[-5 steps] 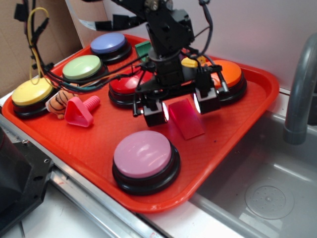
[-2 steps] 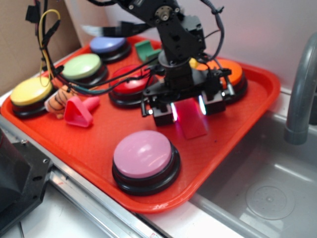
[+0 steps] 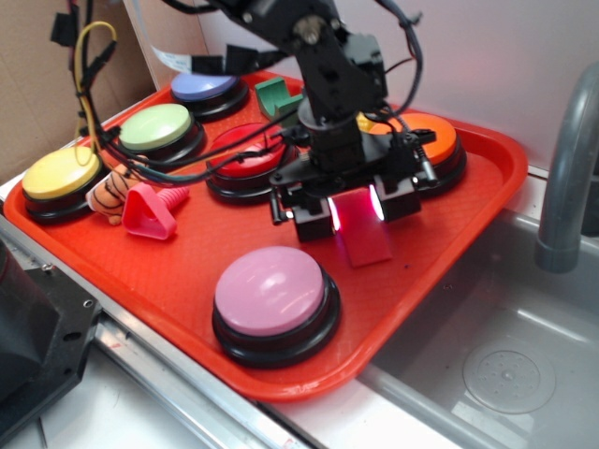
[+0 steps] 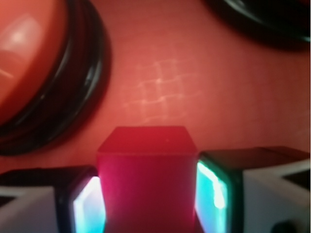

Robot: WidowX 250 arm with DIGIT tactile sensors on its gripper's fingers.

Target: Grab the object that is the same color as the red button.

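A small dark-red wedge block (image 3: pixel 361 236) lies on the red tray (image 3: pixel 477 178), right of centre, its low end toward the near edge. The gripper (image 3: pixel 353 208) is down over its far end, one pad (image 3: pixel 318 217) on the left side of the block and one on the right. In the wrist view the block (image 4: pixel 146 182) fills the gap between the two glowing pads (image 4: pixel 213 196), both tight against its sides w/ no space showing, so the gripper is pinching the block. The block is still resting on the tray, not lifted.

Just behind and left of the gripper sits the red button (image 3: pixel 245 154), a glossy dome on a black base, partly hidden by the arm (image 3: pixel 332 84) and cables. Behind and right, close to the gripper, is an orange button (image 3: pixel 432 140). A large pink button (image 3: pixel 271 295) sits nearer the front edge, apart from the block.

Farther left on the tray: a pink screw toy (image 3: pixel 154 208), a small striped plush toy (image 3: pixel 110 190) touching it, a yellow button (image 3: pixel 58 176), a green button (image 3: pixel 159 129) and a blue button (image 3: pixel 206 86). A green block (image 3: pixel 274 94) is at the far edge. Right of the tray, a grey sink (image 3: pixel 505 365) w/ a grey faucet (image 3: pixel 566 168).
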